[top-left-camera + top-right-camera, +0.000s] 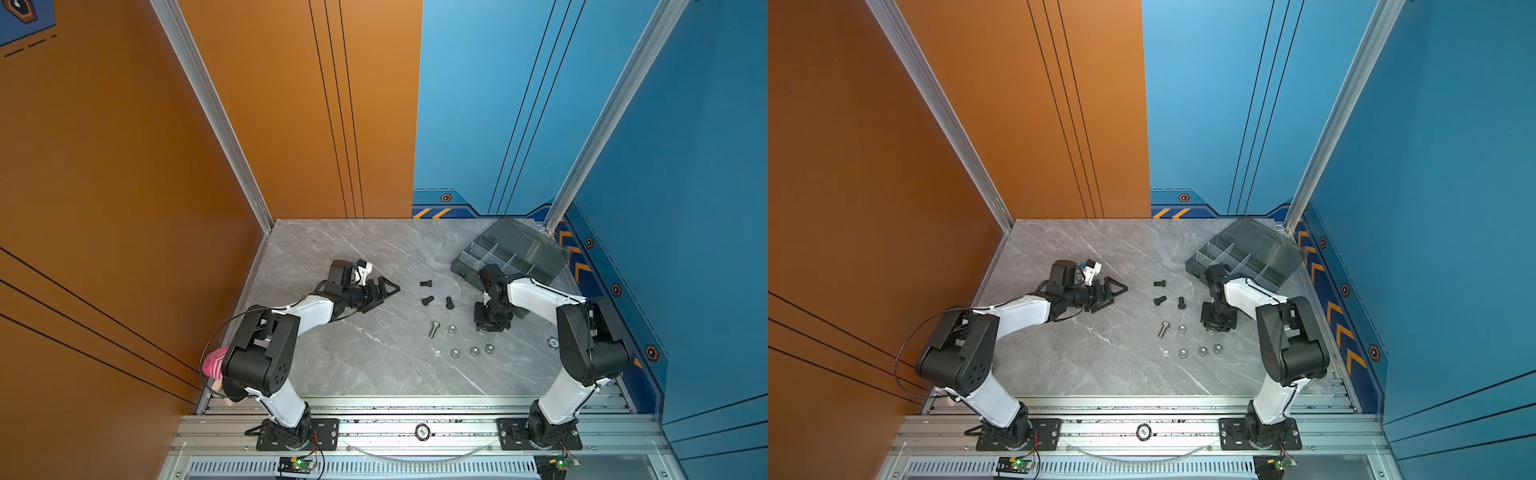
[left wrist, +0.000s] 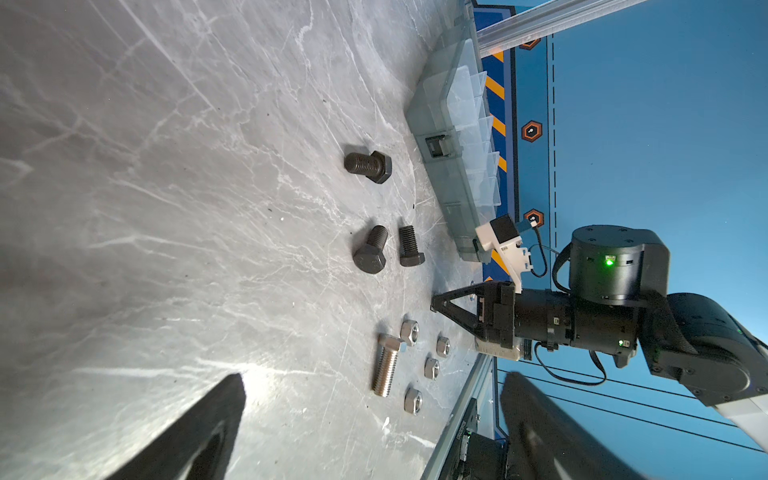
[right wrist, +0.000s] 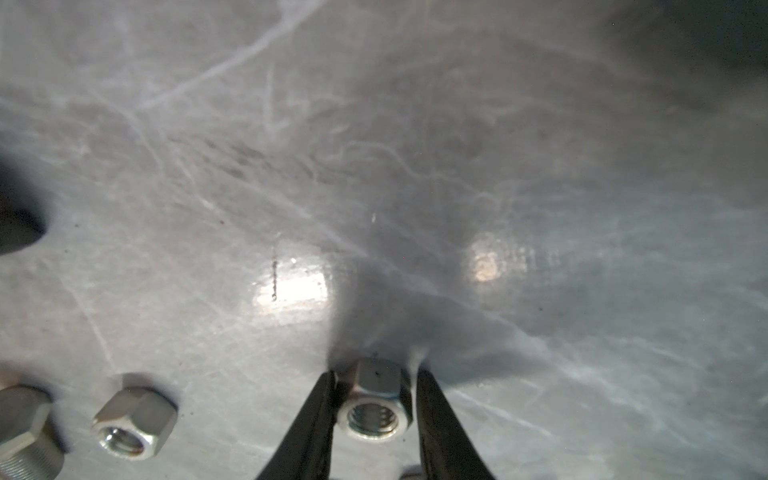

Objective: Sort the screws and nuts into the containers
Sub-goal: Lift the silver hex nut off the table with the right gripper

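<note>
Three black screws (image 1: pixel 427 300) and one silver screw (image 1: pixel 434 329) lie mid-table, with several silver nuts (image 1: pixel 474 351) beside them. The grey box of containers (image 1: pixel 498 257) sits at the back right with its lid open. My right gripper (image 3: pixel 375 374) points down at the table. Its fingers (image 3: pixel 320 415) stand close on either side of one silver nut (image 3: pixel 376 399) that rests on the marble; one touches it and a thin gap shows at the other. My left gripper (image 1: pixel 388 289) hovers open and empty left of the screws, lying on its side.
Another nut (image 3: pixel 135 419) and the silver screw's head (image 3: pixel 25 424) lie close beside the right gripper. The black screws (image 2: pixel 370 249) lie between the two arms. The right forearm (image 1: pixel 536 291) reaches over the box's front edge. Walls enclose the marble table (image 1: pixel 332 361) on three sides.
</note>
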`<state>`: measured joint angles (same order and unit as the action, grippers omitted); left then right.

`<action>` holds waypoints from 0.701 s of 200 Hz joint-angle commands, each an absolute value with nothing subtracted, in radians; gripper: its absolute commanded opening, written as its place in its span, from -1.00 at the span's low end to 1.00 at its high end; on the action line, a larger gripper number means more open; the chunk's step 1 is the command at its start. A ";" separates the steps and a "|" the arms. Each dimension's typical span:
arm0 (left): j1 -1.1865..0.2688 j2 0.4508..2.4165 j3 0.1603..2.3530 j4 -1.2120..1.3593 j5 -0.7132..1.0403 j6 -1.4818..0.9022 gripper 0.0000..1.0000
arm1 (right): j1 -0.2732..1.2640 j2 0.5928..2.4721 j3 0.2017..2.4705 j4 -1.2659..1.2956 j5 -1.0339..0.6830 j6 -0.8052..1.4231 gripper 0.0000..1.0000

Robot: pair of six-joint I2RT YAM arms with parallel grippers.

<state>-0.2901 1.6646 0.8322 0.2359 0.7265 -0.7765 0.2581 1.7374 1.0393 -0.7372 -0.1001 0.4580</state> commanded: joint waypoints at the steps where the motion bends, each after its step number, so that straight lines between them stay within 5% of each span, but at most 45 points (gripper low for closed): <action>1: -0.293 1.674 0.850 0.231 0.726 -0.770 0.96 | 0.268 1.805 1.030 -0.724 -0.076 0.419 -0.30; 36: -0.292 1.671 0.847 0.231 0.723 -0.771 0.95 | 0.273 1.811 1.032 -0.732 -0.071 0.411 -0.36; 108: -0.293 1.664 0.841 0.231 0.724 -0.767 0.95 | 0.276 1.787 1.017 -0.718 -0.088 0.414 -1.00; 140: -0.291 1.663 0.841 0.231 0.725 -0.767 0.95 | 0.260 1.737 1.014 -0.701 -0.144 0.419 -1.00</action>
